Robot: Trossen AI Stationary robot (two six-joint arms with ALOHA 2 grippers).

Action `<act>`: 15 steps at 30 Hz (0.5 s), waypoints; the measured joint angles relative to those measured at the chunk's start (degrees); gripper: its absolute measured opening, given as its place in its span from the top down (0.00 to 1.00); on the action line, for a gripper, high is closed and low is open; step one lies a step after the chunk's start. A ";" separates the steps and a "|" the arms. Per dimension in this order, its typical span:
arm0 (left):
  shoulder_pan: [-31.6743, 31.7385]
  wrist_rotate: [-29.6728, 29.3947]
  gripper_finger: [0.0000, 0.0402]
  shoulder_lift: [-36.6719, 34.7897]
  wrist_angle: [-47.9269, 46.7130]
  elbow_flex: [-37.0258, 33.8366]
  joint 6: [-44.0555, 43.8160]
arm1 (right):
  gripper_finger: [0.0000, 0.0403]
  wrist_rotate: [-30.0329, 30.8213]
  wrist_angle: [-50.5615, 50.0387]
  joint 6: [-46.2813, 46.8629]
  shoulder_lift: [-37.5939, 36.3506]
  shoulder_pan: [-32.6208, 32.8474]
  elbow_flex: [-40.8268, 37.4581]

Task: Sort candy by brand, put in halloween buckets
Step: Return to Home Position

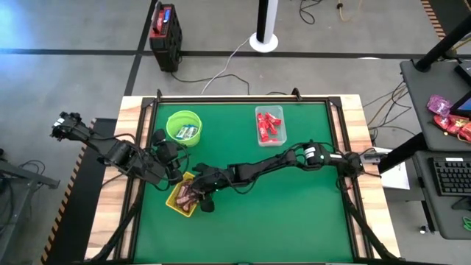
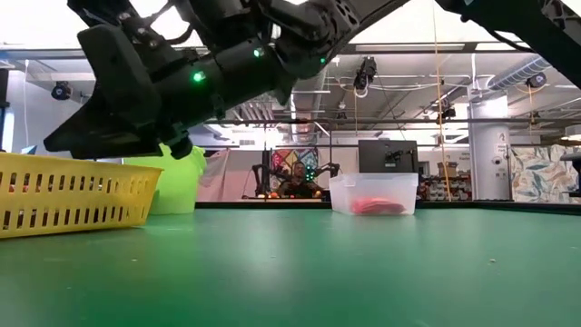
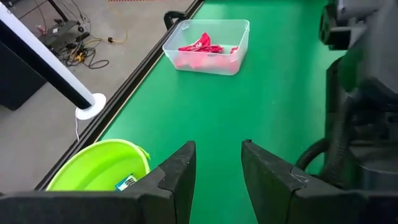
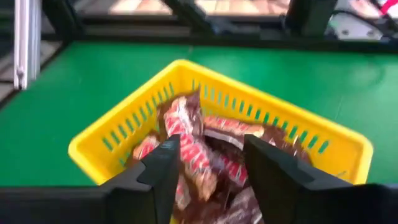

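Above the yellow slotted plastic basket (image 4: 112, 143) our right gripper (image 4: 211, 146) gapes empty, left gripper (image 3: 217, 149) nearby likewise; we judge sorting finished.

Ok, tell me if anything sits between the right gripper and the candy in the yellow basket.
Nothing visible does. The right gripper hangs open just over the yellow basket, the candy directly beyond its fingers.
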 joint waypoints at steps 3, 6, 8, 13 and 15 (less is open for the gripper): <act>0.00 0.02 0.72 0.47 0.01 0.00 0.71 | 0.55 1.01 -4.82 -0.79 -0.20 0.16 1.71; 0.01 0.02 0.72 1.04 0.48 0.00 -0.34 | 0.52 0.67 -8.88 -2.61 -1.79 0.19 1.91; 0.00 0.02 0.72 1.77 0.89 0.00 -1.96 | 0.51 0.67 -10.72 -3.40 -3.95 0.25 0.49; -0.11 1.37 0.72 4.27 4.35 -0.15 -1.41 | 0.53 0.68 -9.82 -5.10 -10.91 0.61 -7.84; -0.11 -0.49 0.72 4.76 10.64 -0.81 2.52 | 0.54 0.68 -6.59 -6.08 -14.47 0.88 -12.43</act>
